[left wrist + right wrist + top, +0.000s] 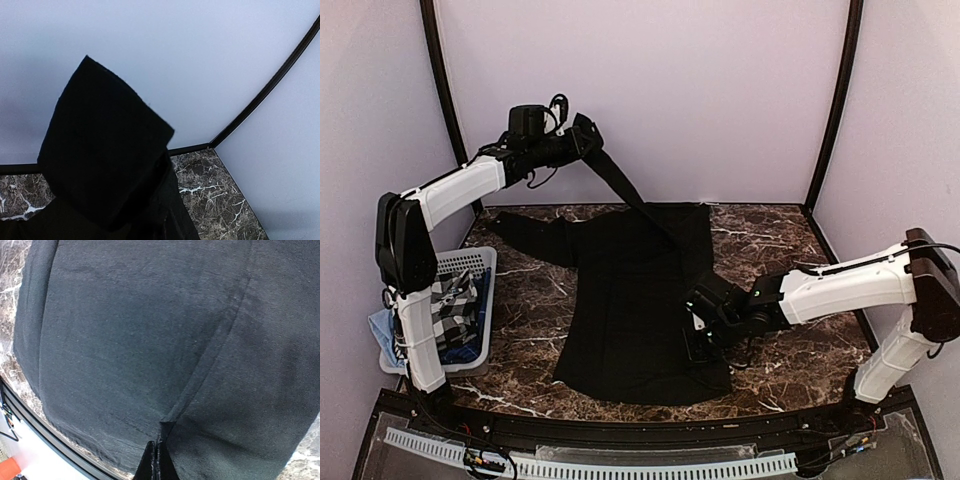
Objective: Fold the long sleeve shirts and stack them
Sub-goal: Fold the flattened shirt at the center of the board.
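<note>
the black shirt (620,300) lies spread flat on the marbled table (780,240), hem toward the arm bases, filling the ground between the two claws. the left claw (588,135) hangs high near the back wall (650,90), clenched on the end of one sleeve (625,185) — that sleeve runs taut and slanting from the claw down to the shirt's shoulder below and to the right of it. in the left wrist view the sleeve end drapes right over the claw, hiding the fingertips. the other sleeve (530,232) lies flat on the table, well below the left claw, pointing toward the left edge.

the right claw (698,335) sits low on the shirt's lower right part, tips pressed together; a crease in the cloth runs straight into them, so it seems to be nipping a small fold, though the pinch itself is hard to make out. far to the left of this claw, off the shirt, stands a white slatted basket (470,262) with checked cloth (455,310) inside — it is beside the left arm's base.
</note>
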Action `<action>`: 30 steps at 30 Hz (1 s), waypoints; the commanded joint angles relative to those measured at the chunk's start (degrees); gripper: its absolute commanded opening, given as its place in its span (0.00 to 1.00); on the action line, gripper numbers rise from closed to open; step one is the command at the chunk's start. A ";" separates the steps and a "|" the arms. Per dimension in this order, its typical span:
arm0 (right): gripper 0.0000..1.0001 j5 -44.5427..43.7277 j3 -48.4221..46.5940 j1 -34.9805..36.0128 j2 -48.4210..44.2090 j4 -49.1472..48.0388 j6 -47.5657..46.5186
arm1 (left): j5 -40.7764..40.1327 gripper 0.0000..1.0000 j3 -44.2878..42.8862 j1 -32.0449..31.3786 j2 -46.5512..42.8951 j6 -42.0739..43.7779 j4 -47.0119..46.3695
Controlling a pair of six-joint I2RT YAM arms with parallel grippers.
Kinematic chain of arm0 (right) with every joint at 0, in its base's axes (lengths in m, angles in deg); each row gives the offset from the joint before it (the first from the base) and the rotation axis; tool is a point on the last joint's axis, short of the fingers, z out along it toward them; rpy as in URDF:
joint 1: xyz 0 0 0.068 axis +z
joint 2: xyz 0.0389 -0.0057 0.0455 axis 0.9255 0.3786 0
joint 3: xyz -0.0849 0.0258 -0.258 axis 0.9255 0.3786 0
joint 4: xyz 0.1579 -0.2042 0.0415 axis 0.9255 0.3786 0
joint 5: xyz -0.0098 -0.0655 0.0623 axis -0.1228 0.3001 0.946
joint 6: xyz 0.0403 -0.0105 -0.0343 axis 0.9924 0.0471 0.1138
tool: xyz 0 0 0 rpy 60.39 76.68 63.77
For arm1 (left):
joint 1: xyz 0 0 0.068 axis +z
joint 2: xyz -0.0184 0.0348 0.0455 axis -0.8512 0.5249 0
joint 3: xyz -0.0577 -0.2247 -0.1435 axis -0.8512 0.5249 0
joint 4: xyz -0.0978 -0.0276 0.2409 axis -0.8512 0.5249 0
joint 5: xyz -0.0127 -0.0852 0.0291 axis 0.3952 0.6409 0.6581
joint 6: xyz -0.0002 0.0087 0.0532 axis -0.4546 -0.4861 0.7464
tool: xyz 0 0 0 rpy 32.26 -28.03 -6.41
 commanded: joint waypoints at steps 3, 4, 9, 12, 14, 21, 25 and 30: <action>0.00 2.41 1.78 -0.05 0.49 -3.15 1.20 | 0.15 0.00 -1.66 0.31 -3.51 1.21 -0.65; 0.00 2.58 2.30 -0.05 0.26 -3.53 1.27 | -0.04 0.00 -1.57 0.31 -3.73 1.38 -0.80; 0.00 3.25 3.60 -0.08 0.19 -4.09 0.84 | -1.85 0.00 -2.18 0.31 -5.01 2.42 -1.37; 0.00 3.62 3.53 -0.05 0.96 -4.40 0.24 | -1.73 0.00 -2.28 0.31 -4.83 2.88 -1.57; 0.00 4.01 3.23 -0.05 1.78 -4.67 -0.26 | -1.81 0.00 -1.79 0.31 -4.79 2.97 -1.47; 0.00 5.48 1.98 -0.06 3.16 -5.08 -1.94 | -0.63 0.00 6.67 0.31 -7.28 1.61 -3.97; 0.14 5.14 0.73 -0.72 1.65 -3.48 -3.07 | 0.66 0.00 14.55 0.31 -9.94 -0.84 -6.89; 0.41 3.92 -2.81 -4.61 -2.34 -0.40 -4.96 | 4.57 0.00 24.13 0.23 -11.93 -4.84 -10.85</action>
